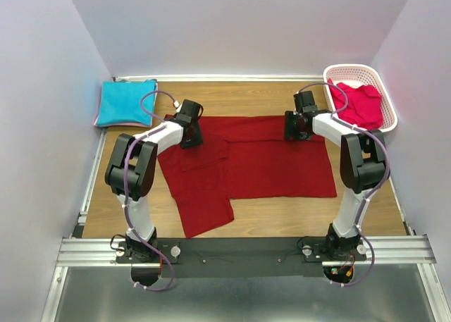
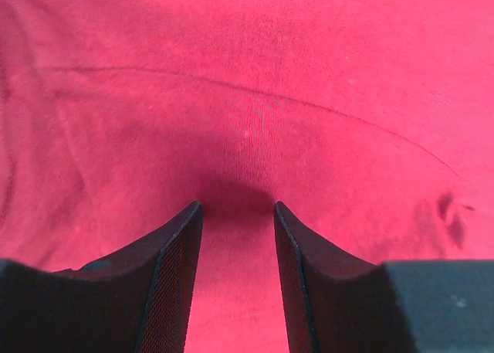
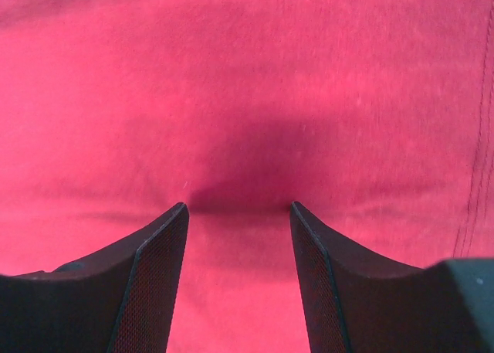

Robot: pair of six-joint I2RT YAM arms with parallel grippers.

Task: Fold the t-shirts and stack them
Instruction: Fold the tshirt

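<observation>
**Surface and room.** The wooden table (image 1: 282,223) is enclosed by pale plain walls (image 1: 239,26) on 3 sides. A metal rail (image 1: 246,248) carrying both arm bases runs along its near edge.

**Task items.**
- The dark red t-shirt (image 1: 275,160) lies at the table's centre, its far side and sleeve folded over onto it. Its left portion reaches toward the near edge.
- The turquoise t-shirt (image 1: 125,102) lies folded at the far left corner, well apart from the red one.
- The pinkish-red t-shirt (image 1: 363,103) sits bunched in the white basket (image 1: 352,70) at the far right corner.

**Grippers.**
- The left gripper (image 2: 237,206) stands over the dark red t-shirt's far left part. Its fingers (image 2: 166,283) are parted, tips down on the cloth, nothing clasped between them.
- The right gripper (image 3: 238,206) stands over the far right part. Its fingers (image 3: 150,283) are likewise spread, tips at the cloth, gripping nothing.

**Hard to make out.**
- From above, both grippers' tips are hidden beneath their own bodies.
- The basket wall hides the lower part of the pinkish-red t-shirt.
- Both wrist views show only red cloth, so no shirt edge can be placed in them.
</observation>
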